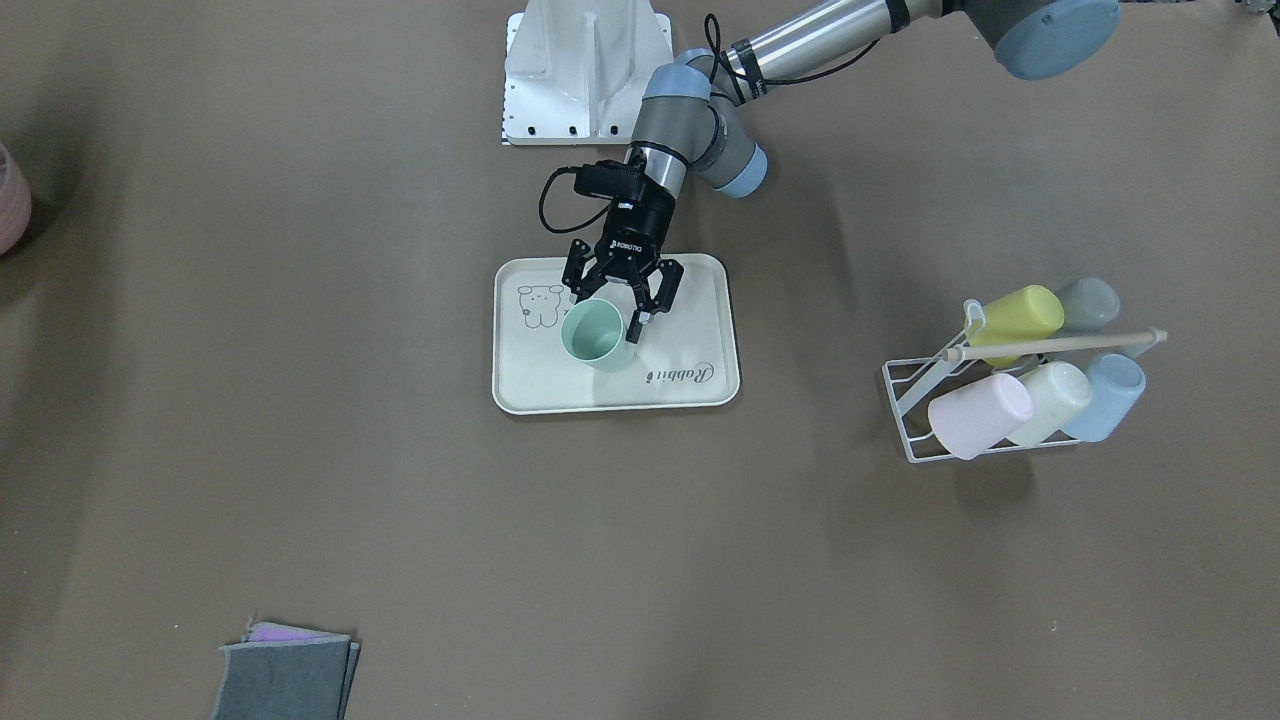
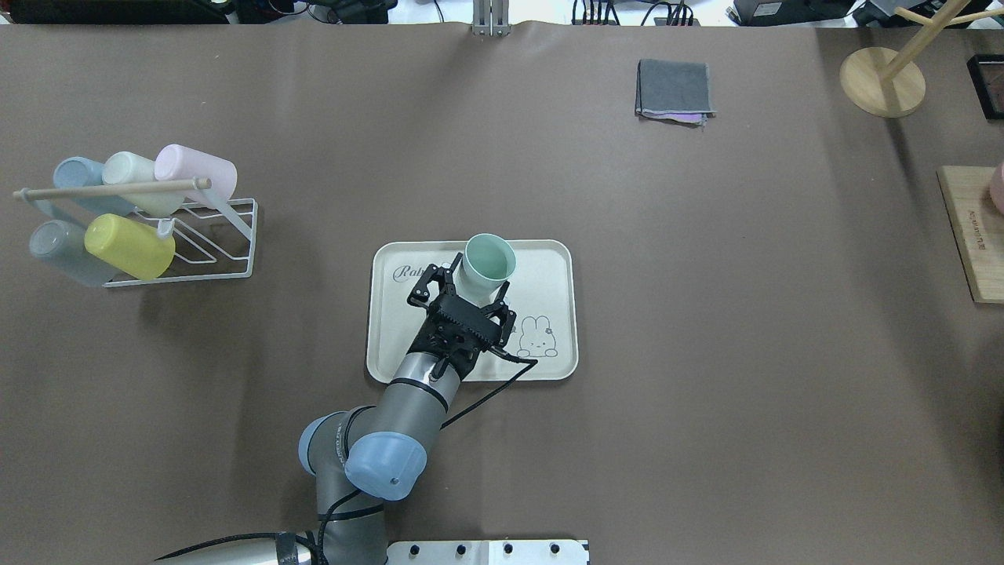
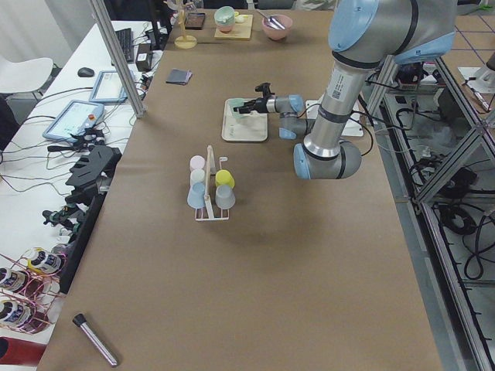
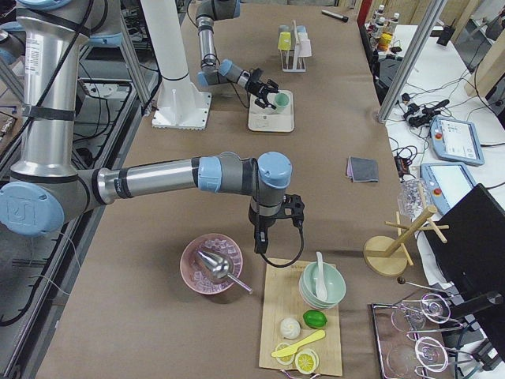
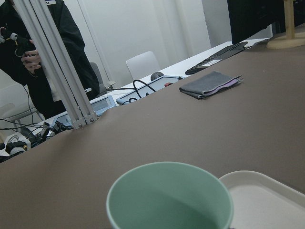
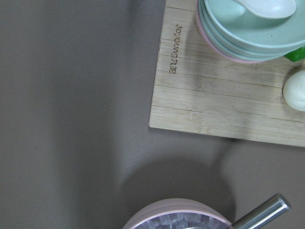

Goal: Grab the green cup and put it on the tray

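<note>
The green cup (image 1: 598, 338) stands upright on the cream tray (image 1: 560, 385), near its middle. It also shows in the overhead view (image 2: 489, 260) on the tray (image 2: 549, 275) and fills the bottom of the left wrist view (image 5: 169, 200). My left gripper (image 1: 608, 308) is open, its fingers spread on either side of the cup's upper part, with a gap showing on one side in the overhead view (image 2: 467, 289). My right gripper (image 4: 259, 241) hangs far off over the table by a pink bowl; it is open.
A white wire rack (image 2: 196, 243) with several cups lying in it stands on the robot's left. A folded grey cloth (image 2: 674, 90) lies at the far side. A wooden board (image 2: 973, 231), a pink bowl (image 4: 211, 264) and a wooden stand (image 2: 882, 78) are on the right.
</note>
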You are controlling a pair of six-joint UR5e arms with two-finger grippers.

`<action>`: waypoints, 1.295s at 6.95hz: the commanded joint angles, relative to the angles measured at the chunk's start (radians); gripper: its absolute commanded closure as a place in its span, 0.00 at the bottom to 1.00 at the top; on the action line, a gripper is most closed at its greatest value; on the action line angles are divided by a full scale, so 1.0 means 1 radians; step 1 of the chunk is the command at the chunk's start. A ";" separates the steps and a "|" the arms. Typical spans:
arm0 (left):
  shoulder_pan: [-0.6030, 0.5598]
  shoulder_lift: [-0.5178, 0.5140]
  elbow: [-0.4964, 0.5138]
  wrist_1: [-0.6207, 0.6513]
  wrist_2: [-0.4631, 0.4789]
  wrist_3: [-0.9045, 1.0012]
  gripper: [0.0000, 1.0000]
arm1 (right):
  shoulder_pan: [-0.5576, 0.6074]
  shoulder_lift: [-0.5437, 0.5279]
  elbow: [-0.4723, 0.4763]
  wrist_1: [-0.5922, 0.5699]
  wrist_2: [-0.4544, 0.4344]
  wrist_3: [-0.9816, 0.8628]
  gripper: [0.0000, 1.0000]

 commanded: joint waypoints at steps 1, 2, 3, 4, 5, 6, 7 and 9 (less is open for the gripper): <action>0.000 0.002 0.003 0.000 0.000 -0.002 0.18 | 0.000 0.000 0.001 0.002 0.001 0.000 0.00; 0.000 0.005 0.003 0.000 0.000 -0.002 0.18 | 0.000 0.000 0.001 0.002 0.003 0.000 0.00; 0.000 0.009 0.003 0.000 0.000 -0.004 0.18 | 0.000 0.000 0.001 0.002 0.003 0.000 0.00; 0.000 0.012 0.003 0.000 0.000 -0.002 0.18 | 0.000 0.000 0.001 0.002 0.003 0.000 0.00; 0.000 0.012 0.006 0.000 0.000 -0.001 0.18 | 0.000 0.000 0.001 0.003 0.003 0.000 0.00; 0.000 0.012 0.006 0.000 0.000 -0.002 0.18 | 0.000 0.000 0.003 0.003 0.003 0.000 0.00; 0.000 0.013 0.006 0.000 0.000 -0.002 0.18 | 0.000 0.000 0.001 0.003 0.003 0.000 0.00; 0.000 0.010 0.003 -0.014 0.000 -0.004 0.16 | 0.000 0.002 0.003 0.003 0.003 0.002 0.00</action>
